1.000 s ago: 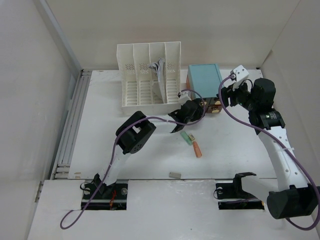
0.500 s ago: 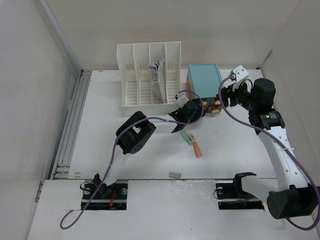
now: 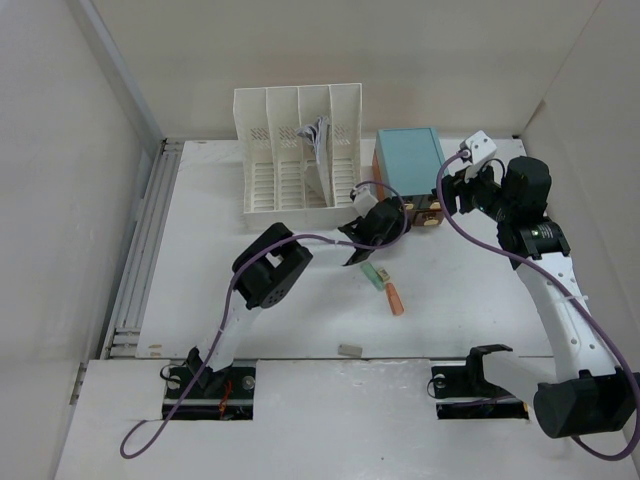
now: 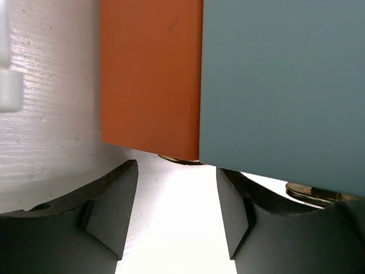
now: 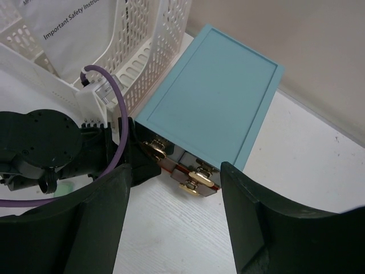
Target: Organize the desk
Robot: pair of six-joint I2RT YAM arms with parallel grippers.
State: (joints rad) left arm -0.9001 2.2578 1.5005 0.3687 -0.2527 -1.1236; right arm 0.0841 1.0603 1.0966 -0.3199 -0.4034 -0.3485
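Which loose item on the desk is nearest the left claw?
The green one, close to the left claw; the orange one lies further off, the grey one furthest, by the near edge.

Left arm extended forward and rightward, left gripper held low with jaws parted, holding nothing; right arm raised, right gripper angled downward, jaws likewise parted and empty.
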